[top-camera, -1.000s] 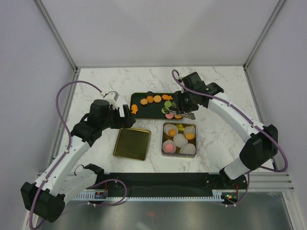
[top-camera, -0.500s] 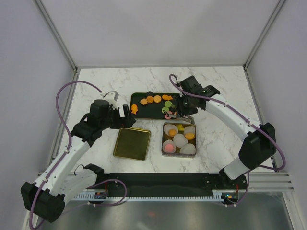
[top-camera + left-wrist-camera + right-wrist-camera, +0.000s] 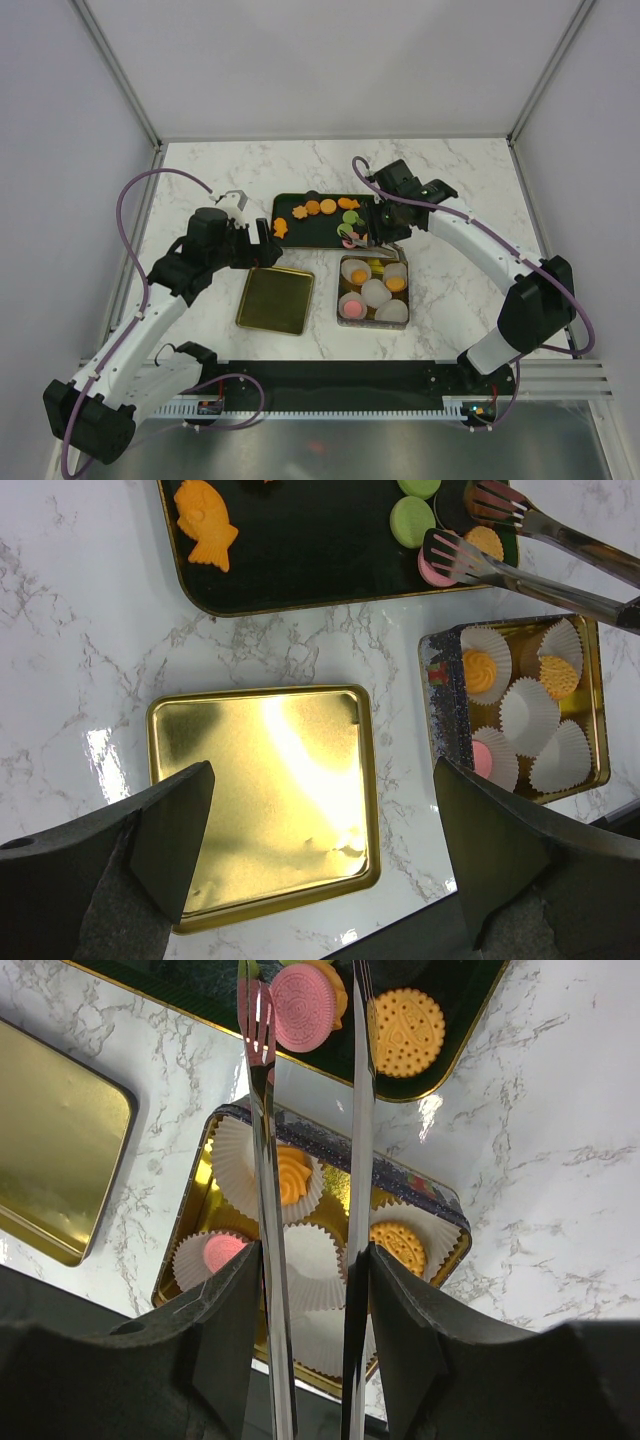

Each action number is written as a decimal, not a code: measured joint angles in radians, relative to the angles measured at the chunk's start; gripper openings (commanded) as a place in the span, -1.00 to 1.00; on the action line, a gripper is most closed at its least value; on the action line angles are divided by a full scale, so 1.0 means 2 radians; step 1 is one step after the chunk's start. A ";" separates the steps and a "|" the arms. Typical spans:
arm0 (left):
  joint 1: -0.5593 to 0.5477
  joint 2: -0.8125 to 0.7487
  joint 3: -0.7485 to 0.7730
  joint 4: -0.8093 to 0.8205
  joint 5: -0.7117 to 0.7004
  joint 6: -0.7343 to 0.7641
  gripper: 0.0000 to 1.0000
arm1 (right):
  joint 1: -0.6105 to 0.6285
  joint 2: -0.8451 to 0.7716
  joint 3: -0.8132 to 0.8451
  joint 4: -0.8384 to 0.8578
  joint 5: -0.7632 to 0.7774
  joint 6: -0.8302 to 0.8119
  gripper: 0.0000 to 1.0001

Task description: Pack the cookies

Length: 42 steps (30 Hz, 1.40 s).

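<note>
The cookies lie on a dark tray (image 3: 322, 232): an orange fish (image 3: 205, 527), green rounds (image 3: 411, 521), a pink round (image 3: 303, 1006) and an orange round (image 3: 407, 1031). My right gripper (image 3: 310, 1260) is shut on metal tongs (image 3: 268, 1170). The tongs' open tips stand on either side of the pink round at the tray's near right corner (image 3: 350, 238). A tin (image 3: 343, 290) with white paper cups holds an orange swirl (image 3: 292, 1174), an orange round (image 3: 399, 1244) and a pink round (image 3: 222, 1251). My left gripper (image 3: 335, 830) is open and empty over the gold lid (image 3: 262, 790).
The gold lid (image 3: 275, 299) lies left of the tin, below the tray. Marble table (image 3: 460, 190) with white walls on three sides. The tongs (image 3: 530, 555) reach across the tray's right end above the tin (image 3: 590, 695).
My right arm has lowered the tongs a little over the pink cookie on the tray. The left arm has not moved.
</note>
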 measured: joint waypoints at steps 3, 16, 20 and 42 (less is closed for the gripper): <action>0.000 0.000 0.000 0.000 0.000 0.000 1.00 | 0.000 0.000 0.000 0.000 0.000 0.000 0.06; 0.000 0.000 0.000 0.000 0.000 0.000 1.00 | 0.006 0.000 0.000 0.000 0.000 0.000 0.07; 0.000 0.000 0.000 0.000 0.000 0.000 0.99 | 0.006 0.000 0.000 0.000 0.000 0.000 0.07; 0.002 0.000 0.000 0.000 0.000 0.000 1.00 | 0.010 -0.001 0.000 0.000 0.000 0.001 0.07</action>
